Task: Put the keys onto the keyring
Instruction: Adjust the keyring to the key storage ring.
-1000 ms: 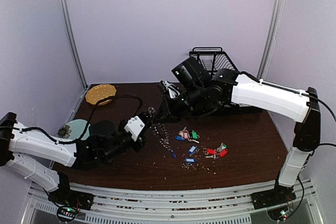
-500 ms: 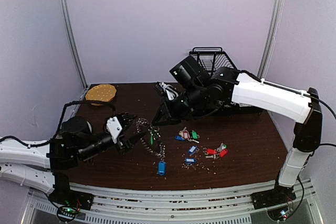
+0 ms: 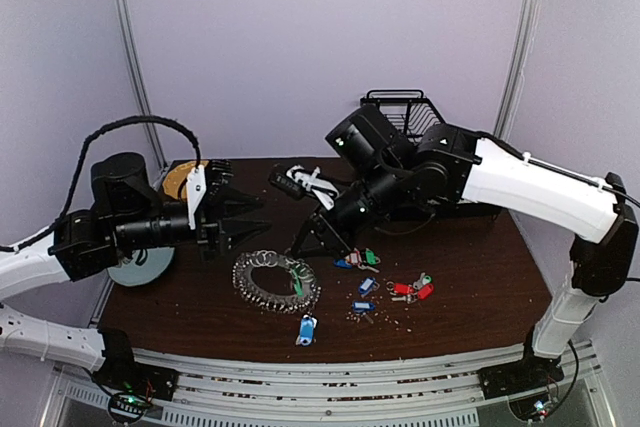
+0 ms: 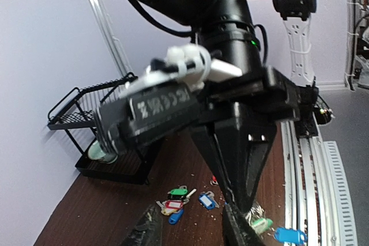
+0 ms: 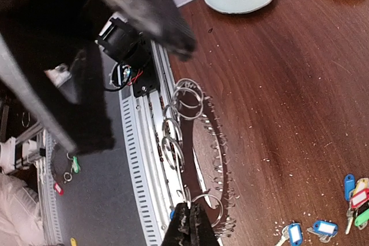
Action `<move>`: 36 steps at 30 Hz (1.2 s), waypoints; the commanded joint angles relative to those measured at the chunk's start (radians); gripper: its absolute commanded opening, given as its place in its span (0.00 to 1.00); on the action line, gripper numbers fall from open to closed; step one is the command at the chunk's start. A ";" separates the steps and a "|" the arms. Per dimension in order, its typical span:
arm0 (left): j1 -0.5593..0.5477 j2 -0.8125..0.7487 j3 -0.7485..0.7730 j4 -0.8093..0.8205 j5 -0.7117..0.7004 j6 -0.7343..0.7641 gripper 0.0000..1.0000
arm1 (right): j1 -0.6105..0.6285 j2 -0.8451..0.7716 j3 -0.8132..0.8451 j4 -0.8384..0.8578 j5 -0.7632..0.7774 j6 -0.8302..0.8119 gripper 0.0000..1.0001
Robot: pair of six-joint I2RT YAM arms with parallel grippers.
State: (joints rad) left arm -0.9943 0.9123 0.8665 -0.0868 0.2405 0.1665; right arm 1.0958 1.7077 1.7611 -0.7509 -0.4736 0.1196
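Top external: keyring [image 3: 275, 280] hangs from the right gripper above crumb-strewn dark table [image 3: 480, 277]; pale lilac walls [image 3: 300, 47].

Bystanders on the brown table [image 3: 470, 277]
A black wire basket [image 3: 405, 112] is set at 1 o'clock, a yellow disc [image 3: 178, 180] at 11, a flowered plate [image 3: 138, 269] at 9.

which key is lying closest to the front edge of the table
The blue-tagged key lying just to the right of the keyring; the other loose keys sit farther back.
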 commanded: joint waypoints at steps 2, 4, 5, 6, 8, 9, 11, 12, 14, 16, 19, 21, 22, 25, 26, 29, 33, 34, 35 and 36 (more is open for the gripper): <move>0.003 0.033 0.042 -0.101 0.162 0.013 0.39 | 0.006 -0.119 -0.072 0.142 -0.048 -0.229 0.00; 0.003 0.055 0.059 -0.114 0.184 0.007 0.40 | 0.004 -0.132 -0.082 0.160 -0.052 -0.276 0.00; 0.003 0.061 0.065 -0.115 0.177 0.000 0.40 | 0.006 -0.133 -0.083 0.162 -0.056 -0.295 0.00; 0.003 0.066 0.069 -0.112 0.162 -0.005 0.39 | 0.008 -0.132 -0.082 0.160 -0.057 -0.312 0.00; 0.003 0.072 0.071 -0.096 0.127 -0.015 0.32 | 0.018 -0.133 -0.081 0.156 -0.057 -0.353 0.00; 0.004 0.074 0.074 -0.086 0.111 -0.015 0.31 | 0.020 -0.138 -0.085 0.162 -0.056 -0.366 0.00; 0.005 0.079 0.082 -0.082 0.102 -0.007 0.29 | 0.022 -0.152 -0.105 0.189 -0.050 -0.379 0.00; 0.005 0.087 0.090 -0.087 0.108 0.000 0.29 | 0.021 -0.157 -0.114 0.203 -0.045 -0.381 0.00; 0.005 0.109 0.107 -0.107 0.124 0.005 0.30 | 0.022 -0.160 -0.125 0.216 -0.043 -0.385 0.00; 0.005 0.122 0.120 -0.119 0.169 0.005 0.30 | 0.022 -0.156 -0.126 0.212 -0.024 -0.389 0.00; 0.005 0.136 0.113 -0.099 0.236 -0.002 0.31 | 0.024 -0.161 -0.132 0.234 0.017 -0.381 0.00; 0.005 0.158 0.111 -0.104 0.210 -0.005 0.28 | 0.025 -0.164 -0.133 0.251 0.019 -0.375 0.00; 0.005 0.164 0.115 -0.112 0.193 -0.004 0.22 | 0.024 -0.164 -0.131 0.251 0.018 -0.376 0.00; 0.005 0.160 0.111 -0.106 0.164 0.008 0.08 | 0.026 -0.166 -0.132 0.248 0.018 -0.382 0.00; 0.005 0.157 0.106 -0.104 0.160 0.011 0.03 | 0.026 -0.167 -0.134 0.248 0.018 -0.384 0.00; 0.005 0.153 0.102 -0.100 0.154 0.014 0.00 | 0.028 -0.166 -0.132 0.245 0.024 -0.385 0.00; 0.005 0.135 0.077 -0.070 0.152 0.015 0.00 | 0.028 -0.169 -0.129 0.244 0.036 -0.385 0.00; 0.005 0.132 0.072 -0.062 0.147 0.015 0.00 | 0.028 -0.171 -0.130 0.243 0.040 -0.388 0.00; 0.005 0.131 0.070 -0.058 0.140 0.012 0.00 | 0.028 -0.172 -0.131 0.240 0.044 -0.389 0.00; 0.005 0.129 0.068 -0.058 0.139 0.011 0.00 | 0.027 -0.172 -0.131 0.235 0.049 -0.394 0.00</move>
State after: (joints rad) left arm -0.9939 1.0645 0.9524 -0.2184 0.4095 0.1665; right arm 1.1160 1.5860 1.6291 -0.5480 -0.4431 -0.2653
